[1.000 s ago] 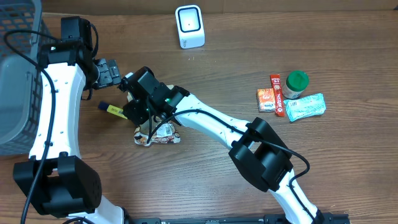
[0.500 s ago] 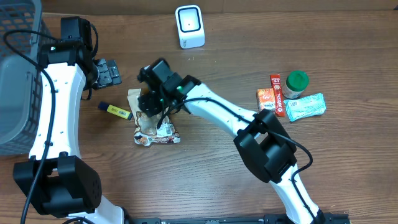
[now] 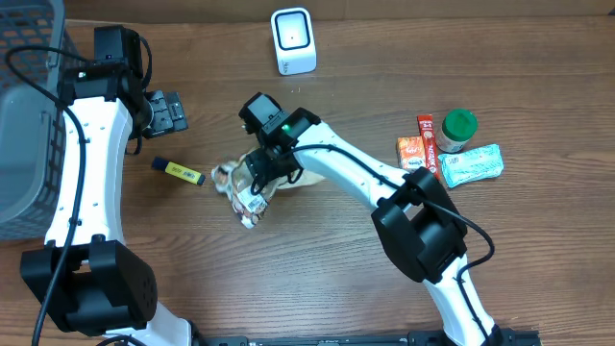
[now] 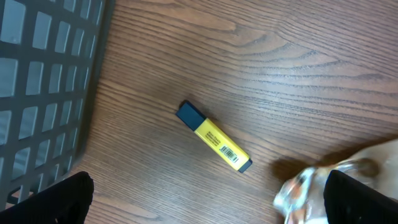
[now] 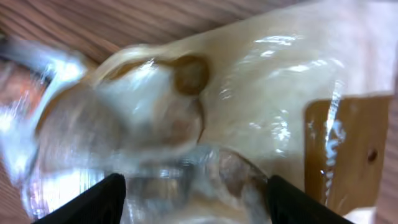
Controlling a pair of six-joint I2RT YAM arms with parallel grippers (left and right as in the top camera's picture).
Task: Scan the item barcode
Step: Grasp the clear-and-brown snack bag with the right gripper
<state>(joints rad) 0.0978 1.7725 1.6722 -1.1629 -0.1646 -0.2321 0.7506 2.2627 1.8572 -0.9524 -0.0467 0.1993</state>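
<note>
Straddling blister pack (image 3: 246, 202): right end effector (image 3: 261, 178), grip unclear | left end effector (image 3: 173, 111) wide open, empty | basket (image 3: 21, 144) leftmost

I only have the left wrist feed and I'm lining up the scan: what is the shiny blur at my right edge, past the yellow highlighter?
Observer: A crinkled snack packet. In the overhead view, the right gripper sits right on top of it.
Operator: Is it gripped?
Observer: I cannot tell. The right wrist view shows the packet filling the space between that gripper's fingers, and it is blurred.
Operator: Where's the scanner?
Observer: The white scanner stands at the far edge of the table, beyond the packet.
</note>
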